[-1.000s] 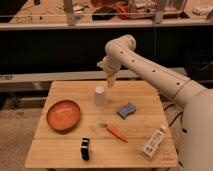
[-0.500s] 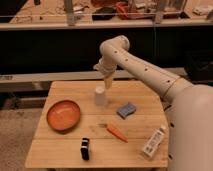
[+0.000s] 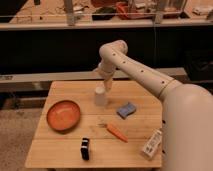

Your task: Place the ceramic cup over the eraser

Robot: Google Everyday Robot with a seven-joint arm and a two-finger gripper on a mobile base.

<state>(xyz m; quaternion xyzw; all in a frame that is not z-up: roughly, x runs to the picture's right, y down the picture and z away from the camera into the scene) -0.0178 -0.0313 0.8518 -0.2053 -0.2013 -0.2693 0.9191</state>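
The small white ceramic cup (image 3: 100, 95) stands upside down, it seems, at the back middle of the wooden table (image 3: 60, 150). My gripper (image 3: 106, 83) hangs just above and behind the cup's right side, close to it; contact is unclear. The black eraser (image 3: 85, 148) lies near the table's front edge, well apart from the cup. My white arm (image 3: 145, 75) reaches in from the right.
An orange bowl (image 3: 63, 115) sits at the left. A blue sponge (image 3: 126, 109) lies right of the cup. A carrot (image 3: 116, 131) lies in the middle. A white labelled bottle (image 3: 152, 144) lies at the front right. A dark shelf runs behind the table.
The arm has swung left and lowered, bringing the gripper from right of and above the cup to just over it. The objects on the table have not moved.
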